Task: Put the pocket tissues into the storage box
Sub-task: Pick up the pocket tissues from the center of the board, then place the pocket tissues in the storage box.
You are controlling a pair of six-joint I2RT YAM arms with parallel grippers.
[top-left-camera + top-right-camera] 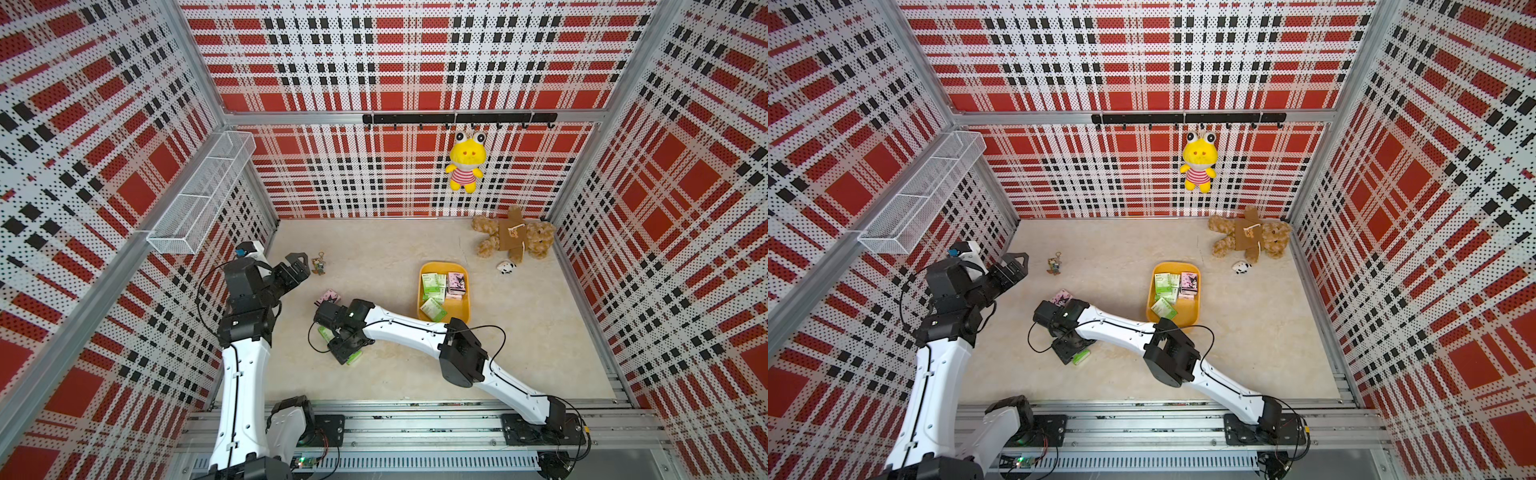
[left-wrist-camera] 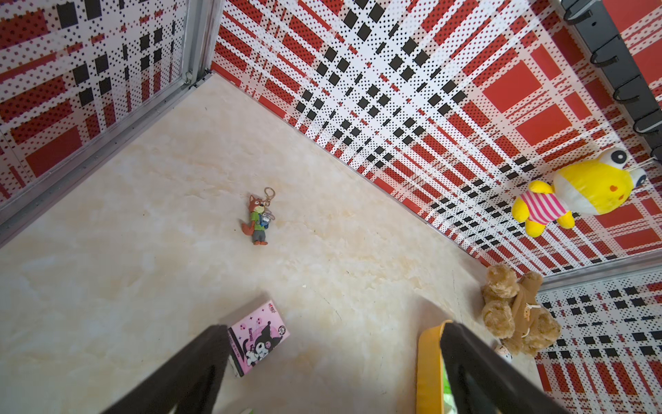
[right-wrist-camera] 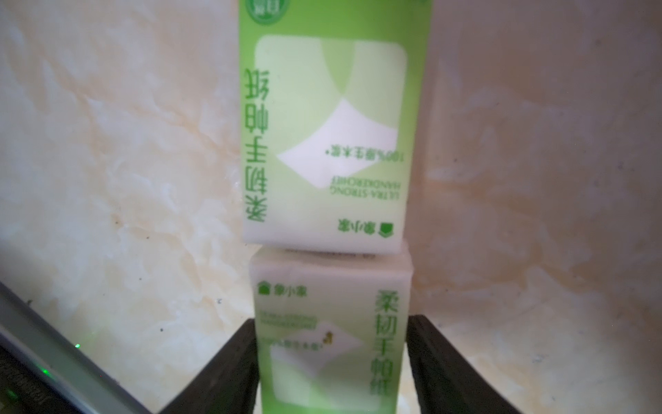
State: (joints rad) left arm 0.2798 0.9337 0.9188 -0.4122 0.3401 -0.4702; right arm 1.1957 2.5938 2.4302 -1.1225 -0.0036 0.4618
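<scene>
The right gripper (image 3: 331, 333) is down on the table (image 3: 107, 179), its fingers (image 3: 236, 365) closed against the sides of a green tissue pack (image 3: 315, 358), with a second green pack (image 3: 322, 143) touching that one's far end. Beyond lie a pink pack (image 1: 330, 296) on the table and the yellow box (image 1: 459, 309) holding several packs (image 1: 432, 286); the left gripper (image 1: 300, 266) hangs open, empty.

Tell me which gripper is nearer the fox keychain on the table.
Left. The left gripper hangs open some way from the fox keychain. The right gripper is well toward the front, closed on a green tissue pack.
</scene>
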